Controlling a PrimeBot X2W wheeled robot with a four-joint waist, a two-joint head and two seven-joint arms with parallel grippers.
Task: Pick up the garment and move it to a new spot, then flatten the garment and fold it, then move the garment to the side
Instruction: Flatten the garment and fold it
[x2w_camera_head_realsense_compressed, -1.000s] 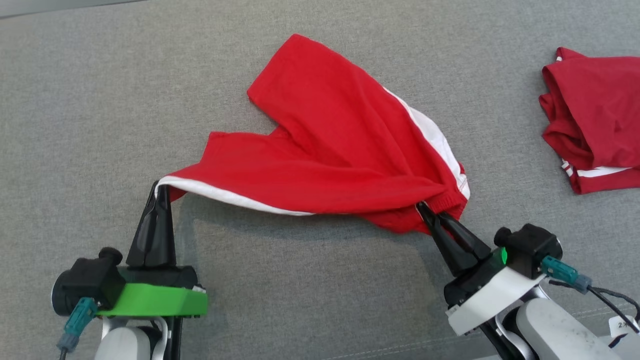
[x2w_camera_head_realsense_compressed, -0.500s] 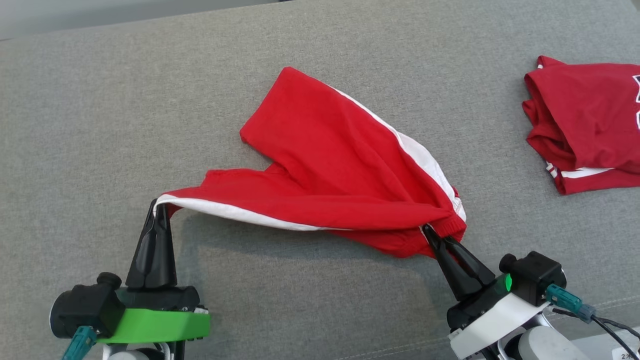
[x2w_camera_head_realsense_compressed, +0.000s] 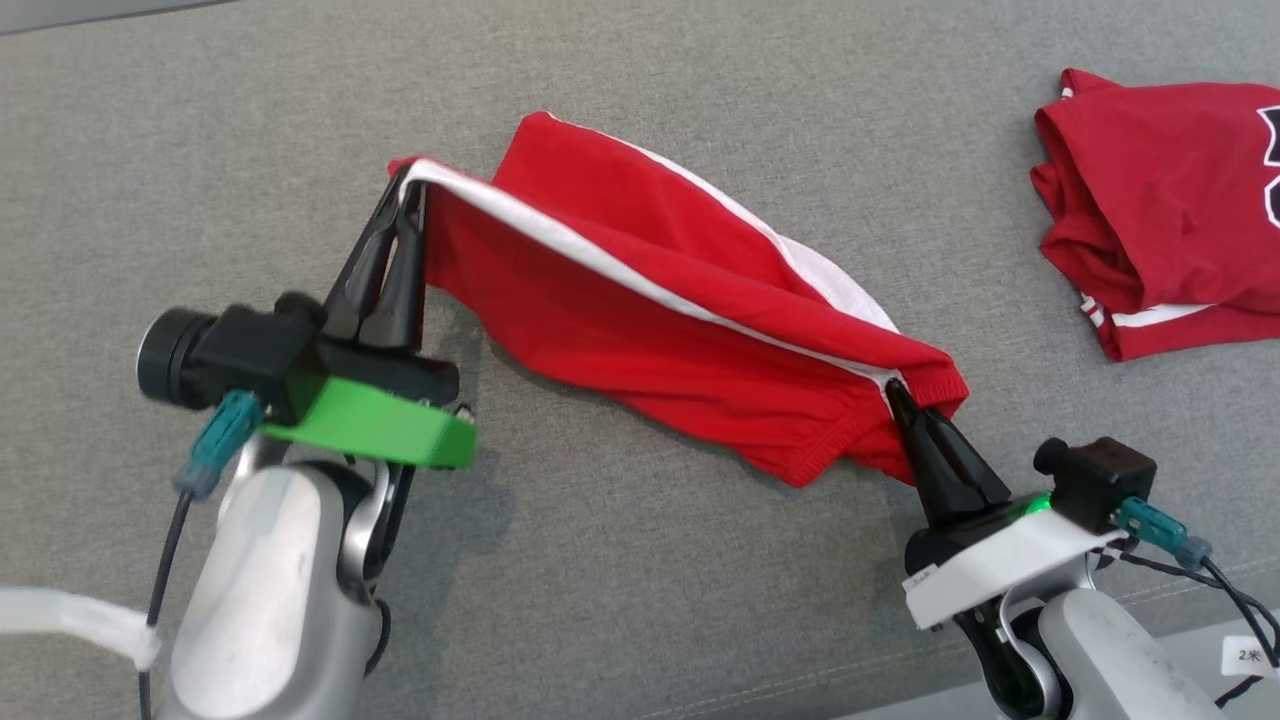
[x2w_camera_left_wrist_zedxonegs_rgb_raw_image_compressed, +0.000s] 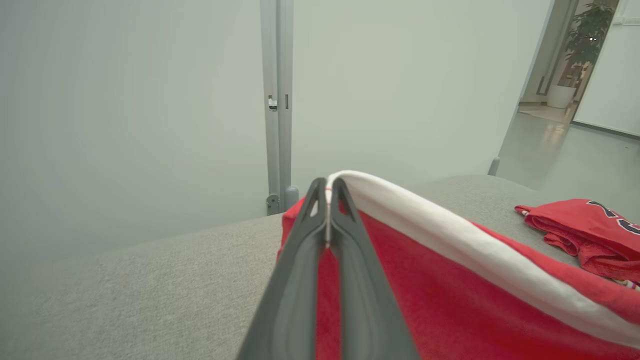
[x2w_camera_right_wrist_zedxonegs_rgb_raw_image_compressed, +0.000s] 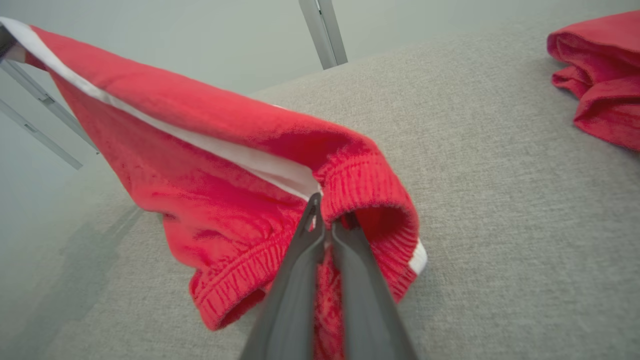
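The garment (x2w_camera_head_realsense_compressed: 690, 340) is a pair of red shorts with white side stripes, hanging stretched between my two grippers above the grey cloth surface. My left gripper (x2w_camera_head_realsense_compressed: 405, 185) is raised and shut on a leg hem at the white stripe (x2w_camera_left_wrist_zedxonegs_rgb_raw_image_compressed: 450, 235). My right gripper (x2w_camera_head_realsense_compressed: 893, 390) is lower, at the right, shut on the ribbed waistband (x2w_camera_right_wrist_zedxonegs_rgb_raw_image_compressed: 360, 180). The lower folds of the garment (x2w_camera_right_wrist_zedxonegs_rgb_raw_image_compressed: 220, 215) sag down to the surface between the grippers.
A second red garment (x2w_camera_head_realsense_compressed: 1170, 210) with white trim and dark print lies crumpled at the far right of the grey surface (x2w_camera_head_realsense_compressed: 200, 120). A pale wall with a metal post (x2w_camera_left_wrist_zedxonegs_rgb_raw_image_compressed: 277, 100) stands behind the surface's far edge.
My left gripper has lifted and swung forward and rightward with the leg hem, folding that leg over toward the other. The right gripper kept its hold on the waistband. The camera shifted too.
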